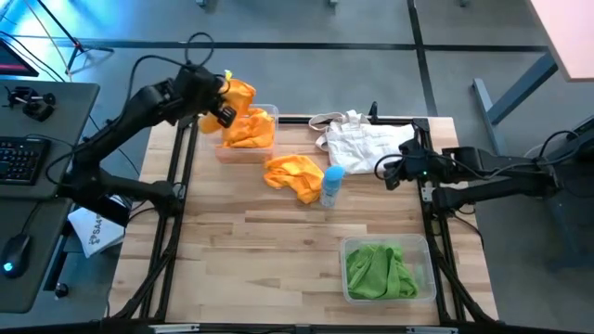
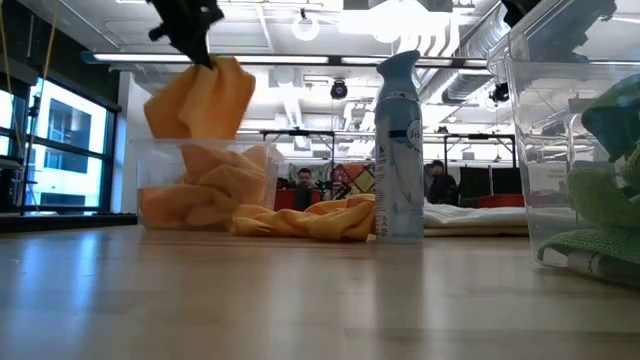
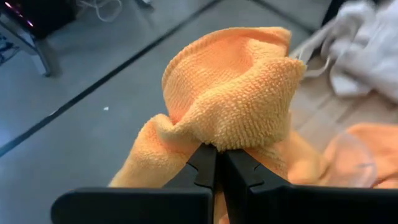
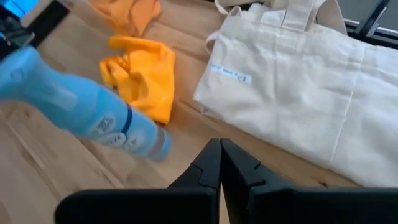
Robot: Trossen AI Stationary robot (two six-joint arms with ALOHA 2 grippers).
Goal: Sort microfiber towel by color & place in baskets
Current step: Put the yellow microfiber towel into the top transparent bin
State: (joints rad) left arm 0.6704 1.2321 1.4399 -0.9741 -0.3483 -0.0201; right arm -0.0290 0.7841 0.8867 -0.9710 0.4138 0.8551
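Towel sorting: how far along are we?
Done: green towels fill the near bin; orange ones lie in the far bin. In hand: the left hand is shut on an orange towel above that bin. Left: one orange towel on the table. The right hand waits shut by the tote.

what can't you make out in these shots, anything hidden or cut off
- Number of orange cloths in the clear plastic bin: bunched together, high view.
- Clear bin of green cloths: cut by the low view's edge.
- Label text on the white cloth tote bag: too small, right wrist view.
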